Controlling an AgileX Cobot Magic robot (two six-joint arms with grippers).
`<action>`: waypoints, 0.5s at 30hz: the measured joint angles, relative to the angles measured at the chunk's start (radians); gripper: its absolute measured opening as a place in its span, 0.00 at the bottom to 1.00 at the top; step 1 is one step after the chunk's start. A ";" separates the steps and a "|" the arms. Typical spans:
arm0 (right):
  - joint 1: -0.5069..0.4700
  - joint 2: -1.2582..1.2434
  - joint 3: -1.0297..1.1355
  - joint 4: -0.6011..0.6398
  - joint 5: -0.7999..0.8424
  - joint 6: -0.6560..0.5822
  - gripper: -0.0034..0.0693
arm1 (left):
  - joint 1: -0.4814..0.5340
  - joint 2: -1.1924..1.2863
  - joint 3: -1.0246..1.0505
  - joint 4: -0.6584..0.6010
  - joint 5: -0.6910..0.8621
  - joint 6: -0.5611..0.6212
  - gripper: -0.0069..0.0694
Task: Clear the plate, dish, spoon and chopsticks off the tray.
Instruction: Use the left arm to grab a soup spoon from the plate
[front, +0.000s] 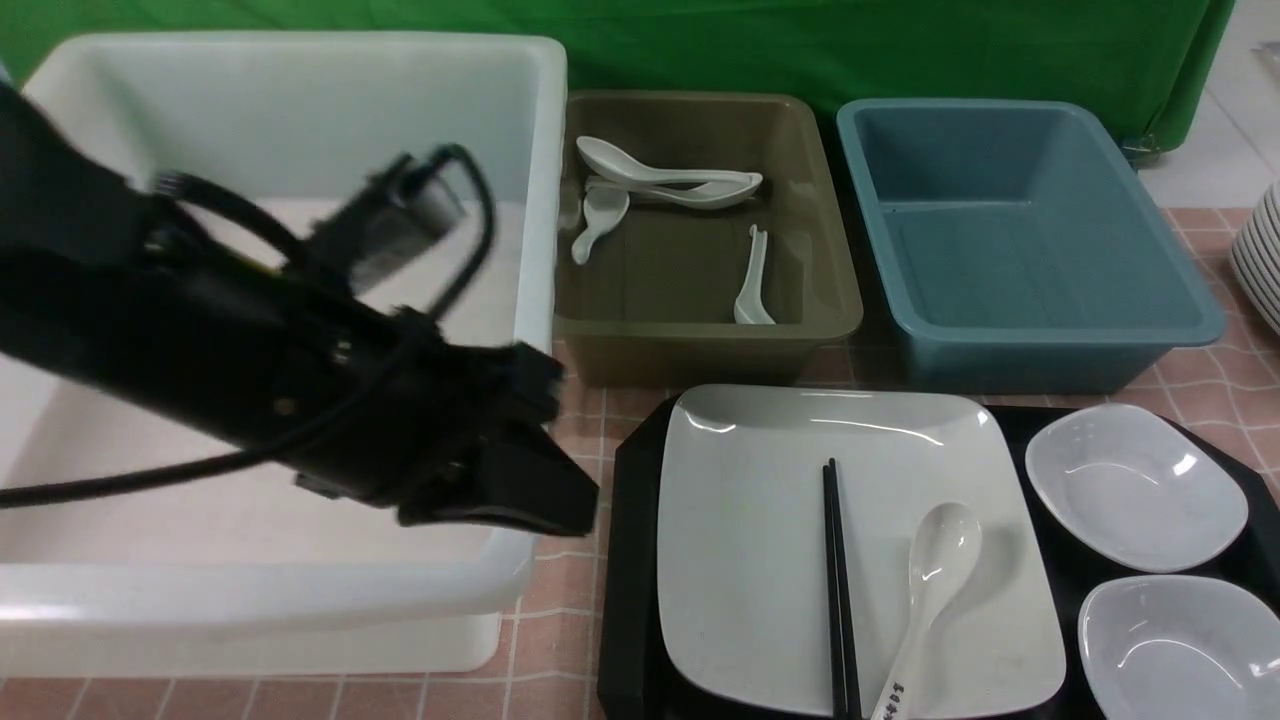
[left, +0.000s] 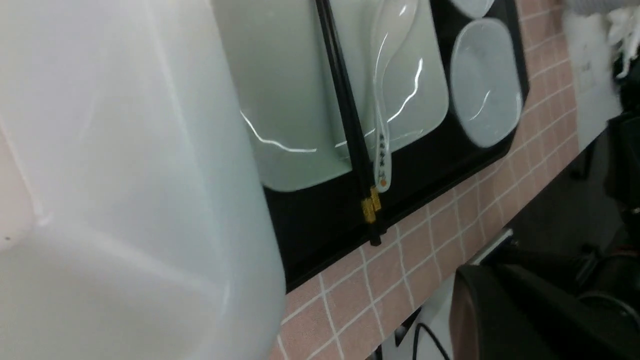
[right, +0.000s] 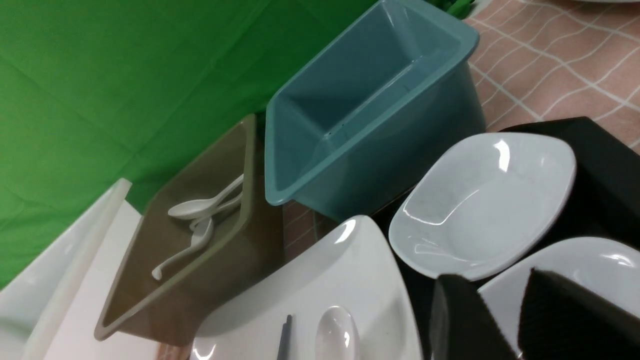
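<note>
The left arm (front: 200, 340) is a thick matt black body, blurred in the front view. Black cables (front: 488, 215) loop over it and one more trails off beneath. A small grey box (front: 400, 225) is mounted on top. The left gripper (front: 560, 505) ends in a broad black wedge. The right gripper (right: 492, 295) has two black wedge-shaped fingers (right: 460, 325) with finely textured inner faces

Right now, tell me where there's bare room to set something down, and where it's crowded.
Bare: inside the blue bin; the tiled strip between the white bin and the tray; the half of the plate left of the chopsticks. Crowded: the tray, filled by the plate and two small dishes; the olive bin, holding several spoons.
</note>
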 joint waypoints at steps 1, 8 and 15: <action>0.000 0.000 0.000 0.000 0.000 0.000 0.39 | -0.051 0.032 -0.022 0.033 -0.002 -0.039 0.11; 0.000 0.000 0.000 0.000 -0.001 0.000 0.39 | -0.295 0.270 -0.258 0.307 -0.001 -0.272 0.20; 0.000 0.000 0.000 0.000 0.000 0.000 0.22 | -0.364 0.401 -0.402 0.354 -0.004 -0.307 0.36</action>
